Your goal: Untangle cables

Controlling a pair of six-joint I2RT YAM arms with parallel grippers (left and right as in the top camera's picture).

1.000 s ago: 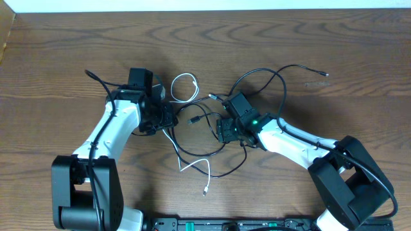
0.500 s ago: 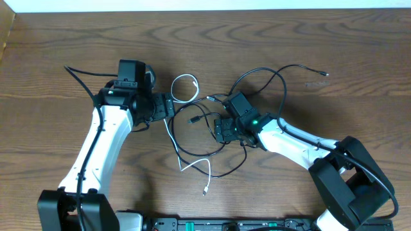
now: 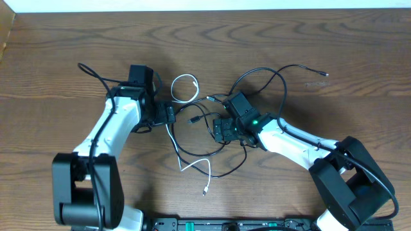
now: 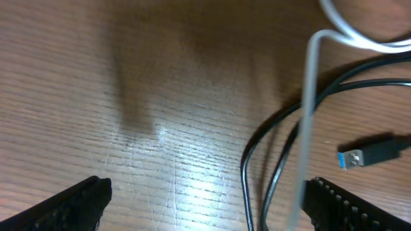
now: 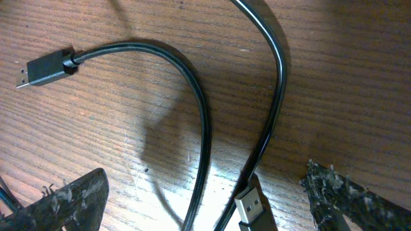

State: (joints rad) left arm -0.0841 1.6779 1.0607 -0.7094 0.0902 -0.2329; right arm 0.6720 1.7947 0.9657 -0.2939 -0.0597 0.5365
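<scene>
The wood-grain counter [image 3: 334, 45] carries the whole tangle between my two arms, so each can work it from its own side. My left end effector [image 4: 205, 208] hovers low with fingers apart, straddling the white cable [image 4: 307, 115] and the black cables [image 4: 246, 170] where they run close together, probably to single out one strand. My right end effector [image 5: 205, 205] is spread too, over two glossy black runs, with a metal-tipped plug [image 5: 252, 206] lying between the fingers. The cords are thin, round, limp and rubbery-looking. The white one curls into a small loop. A blue-tongued plug [image 4: 367, 153] lies flat just beside them.
</scene>
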